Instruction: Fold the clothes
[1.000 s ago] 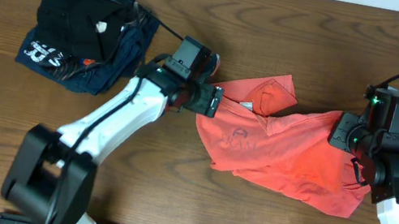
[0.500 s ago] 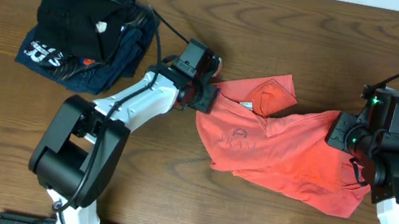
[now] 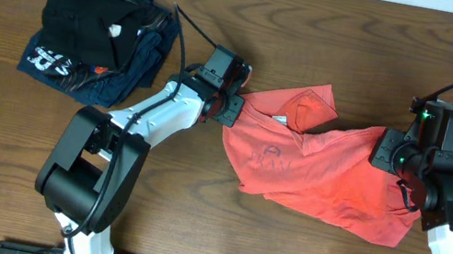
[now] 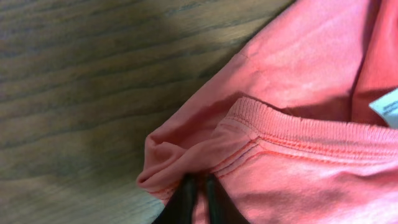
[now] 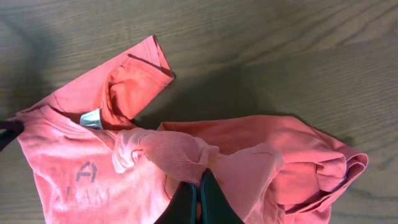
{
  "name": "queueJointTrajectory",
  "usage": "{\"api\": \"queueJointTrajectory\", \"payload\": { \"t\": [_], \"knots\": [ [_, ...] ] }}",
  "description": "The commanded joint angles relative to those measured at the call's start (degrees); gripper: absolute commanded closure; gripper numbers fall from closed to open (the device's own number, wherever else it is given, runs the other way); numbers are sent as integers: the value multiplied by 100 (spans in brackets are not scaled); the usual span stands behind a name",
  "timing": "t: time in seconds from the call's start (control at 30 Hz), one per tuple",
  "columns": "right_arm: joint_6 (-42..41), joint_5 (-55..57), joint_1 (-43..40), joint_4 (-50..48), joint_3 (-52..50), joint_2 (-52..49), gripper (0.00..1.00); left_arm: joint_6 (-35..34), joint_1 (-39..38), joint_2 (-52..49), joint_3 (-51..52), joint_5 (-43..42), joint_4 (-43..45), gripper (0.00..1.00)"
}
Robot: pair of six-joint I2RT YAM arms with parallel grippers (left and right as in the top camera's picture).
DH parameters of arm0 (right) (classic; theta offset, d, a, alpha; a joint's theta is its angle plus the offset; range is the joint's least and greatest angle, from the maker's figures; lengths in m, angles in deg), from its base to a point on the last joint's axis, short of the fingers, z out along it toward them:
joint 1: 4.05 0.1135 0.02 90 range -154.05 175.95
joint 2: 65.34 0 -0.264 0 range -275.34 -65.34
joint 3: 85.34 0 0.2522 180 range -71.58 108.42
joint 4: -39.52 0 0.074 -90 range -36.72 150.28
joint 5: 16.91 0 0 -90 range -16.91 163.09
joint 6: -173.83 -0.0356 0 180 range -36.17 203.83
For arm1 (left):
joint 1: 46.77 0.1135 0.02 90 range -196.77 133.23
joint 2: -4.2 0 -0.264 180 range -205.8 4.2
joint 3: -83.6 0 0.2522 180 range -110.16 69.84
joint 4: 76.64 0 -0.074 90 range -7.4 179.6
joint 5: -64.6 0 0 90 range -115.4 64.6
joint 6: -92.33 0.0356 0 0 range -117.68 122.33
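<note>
The coral-red short-sleeved cotton T-shirt [image 3: 312, 170] lies crumpled right of centre on the dark wooden bench [image 3: 318, 31]. The right end effector [image 3: 387, 153] is clamped on its bunched right edge, the left end effector [image 3: 231, 109] on a fold beside the collar. Far left, a black garment [image 3: 78, 12] lies on a navy garment [image 3: 55, 64].

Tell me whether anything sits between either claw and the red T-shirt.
Nothing visible does. The left claw pinches the T-shirt near its collar, the right claw grips bunched fabric at the other side. The dark folded garments lie apart.
</note>
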Motion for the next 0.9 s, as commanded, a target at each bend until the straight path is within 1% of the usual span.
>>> {"api": "queueJointTrajectory", "payload": {
  "t": [0.0,0.17,0.3,0.33,0.37,0.4,0.5,0.63,0.8,0.83,0.87],
  "knots": [
    [72,-4,-37,4,-9,48,99,63,24,-11,0,96,-66,94],
    [72,0,-37,-2,-9,48,99,94,24,332,-225,275,-595,94],
    [70,-2,-37,-42,-9,48,99,238,24,723,-249,291,-605,94],
    [70,-2,-37,-52,-9,48,99,297,24,741,-249,291,-575,90],
    [70,-2,-37,-63,-9,48,99,334,24,739,-249,289,-544,73],
    [70,-2,-37,-76,-9,48,99,382,24,708,-247,286,-514,66],
    [70,0,-37,-81,-9,48,99,669,24,525,-234,262,-398,53],
    [72,-2,-37,-81,-9,48,99,1078,24,186,-232,260,-219,45],
    [70,-2,-37,-76,-9,48,99,1368,24,-144,-232,177,-195,45],
    [70,-2,-37,-76,-9,48,99,1416,24,-173,-232,157,-195,46],
    [70,-2,-37,-72,-9,48,99,1419,24,-177,-232,157,-195,49]
  ]
}}
